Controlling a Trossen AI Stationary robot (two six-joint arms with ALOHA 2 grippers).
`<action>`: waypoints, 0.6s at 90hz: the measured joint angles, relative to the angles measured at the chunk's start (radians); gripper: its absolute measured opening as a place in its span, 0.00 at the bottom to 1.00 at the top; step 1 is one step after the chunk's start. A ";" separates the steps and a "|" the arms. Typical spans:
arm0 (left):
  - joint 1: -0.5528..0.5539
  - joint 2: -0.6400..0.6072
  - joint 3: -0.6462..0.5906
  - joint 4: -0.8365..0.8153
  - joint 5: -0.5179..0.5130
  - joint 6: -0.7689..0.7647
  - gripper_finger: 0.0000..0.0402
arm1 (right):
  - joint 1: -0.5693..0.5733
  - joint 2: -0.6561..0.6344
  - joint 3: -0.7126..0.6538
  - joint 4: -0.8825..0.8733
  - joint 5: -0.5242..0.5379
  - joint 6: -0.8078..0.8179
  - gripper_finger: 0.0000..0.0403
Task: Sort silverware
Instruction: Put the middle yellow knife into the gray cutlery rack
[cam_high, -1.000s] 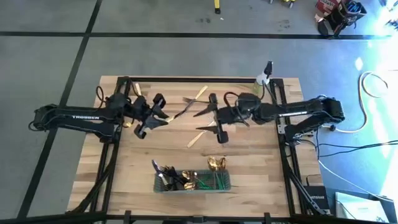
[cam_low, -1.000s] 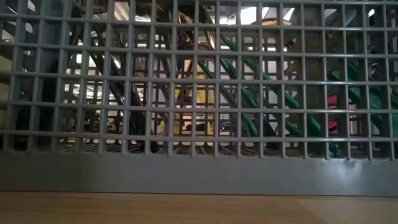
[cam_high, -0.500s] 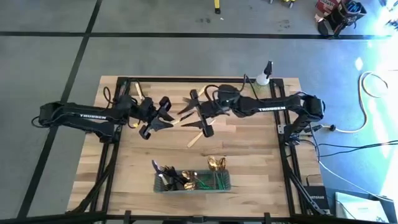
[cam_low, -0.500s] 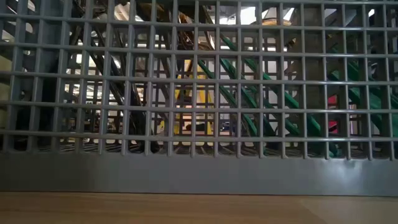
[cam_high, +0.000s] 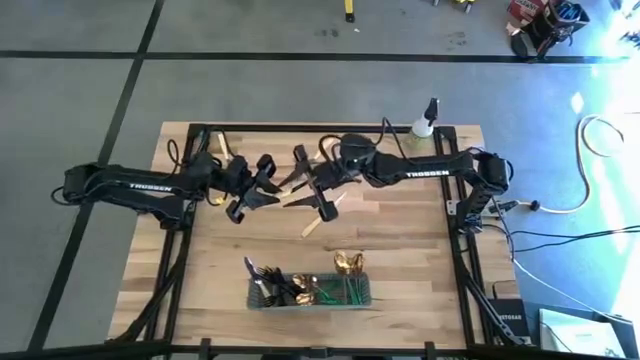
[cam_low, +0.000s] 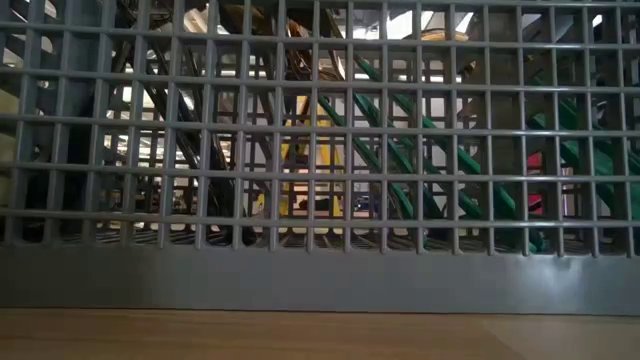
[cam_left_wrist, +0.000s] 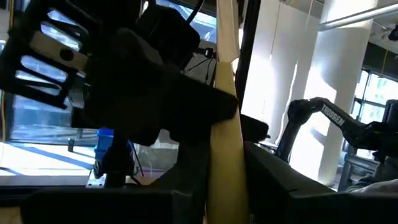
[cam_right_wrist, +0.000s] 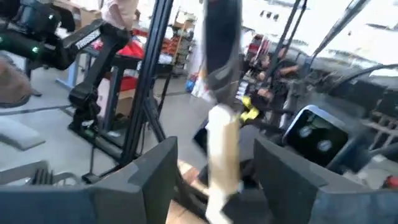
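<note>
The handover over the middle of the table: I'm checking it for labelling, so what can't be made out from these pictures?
- High view: piece between left gripper and right gripper too small to type.
- Low view: caddy mesh blocks both arms.
- Left wrist view: cream handle, head cut off by the edge.
- Right wrist view: cream-handled piece blurred.

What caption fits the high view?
Both end effectors, left and right, meet mid-table, the left holding cream-handled silverware between the right's open fingers; the mesh caddy waits near the front edge.
</note>
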 joint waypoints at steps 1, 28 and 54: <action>0.000 0.000 0.000 0.001 0.000 0.000 0.18 | 0.000 0.000 0.000 -0.002 -0.001 0.000 0.45; 0.000 0.000 0.000 -0.001 0.000 0.005 0.18 | 0.000 0.000 0.001 -0.010 -0.006 -0.001 0.27; -0.001 0.000 0.000 -0.015 -0.004 0.022 0.18 | -0.002 0.000 0.002 -0.009 -0.007 -0.026 0.05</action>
